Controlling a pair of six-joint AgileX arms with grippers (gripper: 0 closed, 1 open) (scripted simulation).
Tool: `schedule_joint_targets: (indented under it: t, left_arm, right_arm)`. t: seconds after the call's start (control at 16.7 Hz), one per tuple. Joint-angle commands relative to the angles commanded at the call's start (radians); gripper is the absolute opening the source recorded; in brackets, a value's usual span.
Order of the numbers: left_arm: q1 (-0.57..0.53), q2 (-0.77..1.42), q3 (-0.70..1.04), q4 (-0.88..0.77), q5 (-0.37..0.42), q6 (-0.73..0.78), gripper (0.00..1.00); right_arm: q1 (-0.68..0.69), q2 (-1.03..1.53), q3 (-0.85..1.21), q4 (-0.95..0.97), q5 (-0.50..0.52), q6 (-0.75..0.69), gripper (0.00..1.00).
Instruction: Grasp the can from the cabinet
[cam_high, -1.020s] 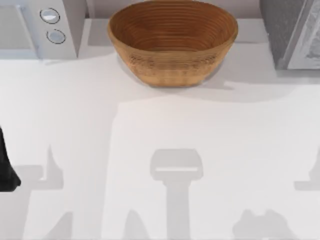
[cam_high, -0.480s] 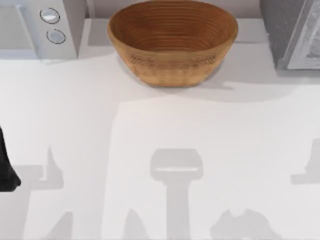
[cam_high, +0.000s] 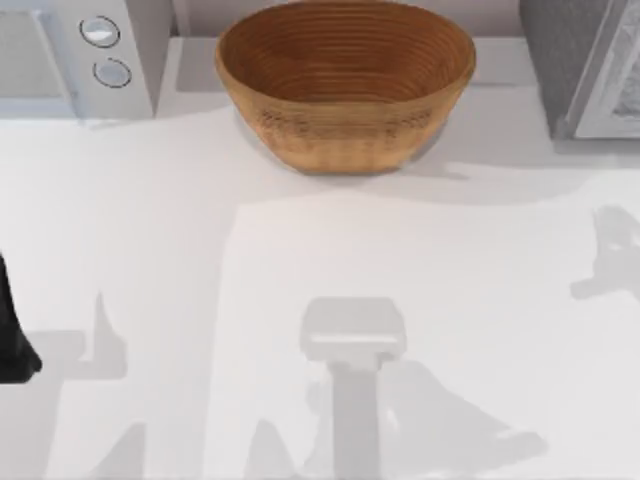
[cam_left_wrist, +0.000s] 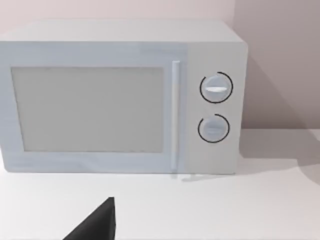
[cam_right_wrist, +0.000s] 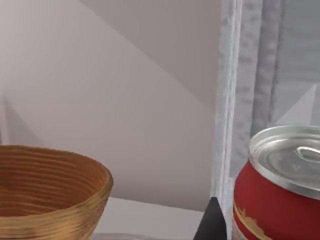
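Can (cam_right_wrist: 280, 190), red with a silver top and pull tab, stands upright close in front of the right wrist camera, just beside the pale grey upright edge of the cabinet (cam_right_wrist: 227, 100). A dark tip of one of the right gripper's fingers (cam_right_wrist: 212, 222) pokes up at the frame's lower edge between that cabinet edge and the can, seemingly right against the can's side; how far the right fingers are spread, and whether they have hold of the can, I cannot tell. Farther off in the same view sits the woven basket (cam_right_wrist: 50, 192).

From above, the basket (cam_high: 345, 85) rests at the back middle of the white worktop (cam_high: 300, 260), with a white microwave (cam_high: 85, 55) at the back left corner and the grey cabinet (cam_high: 580, 65) at the back right. The left arm (cam_high: 12, 335) is parked at the worktop's left edge, showing as a dark shape. Its wrist camera faces the microwave (cam_left_wrist: 120, 95), door closed, two round dials to one side, and a single dark finger tip (cam_left_wrist: 97, 225) juts into the frame; the spread of the left fingers cannot be told either.
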Motion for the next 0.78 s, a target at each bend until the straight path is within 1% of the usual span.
schedule_joint_targets:
  t: [0.54,0.78]
  left_arm:
    - [0.0,0.0,0.0,0.0,0.0,0.0,1.0]
    - [0.0,0.0,0.0,0.0,0.0,0.0,1.0]
  right_arm:
    - [-0.24,0.923,0.364,0.566,-0.514,0.042,0.0]
    - [-0.337,1.284,0.506,0.783,-0.715,0.055,0.0]
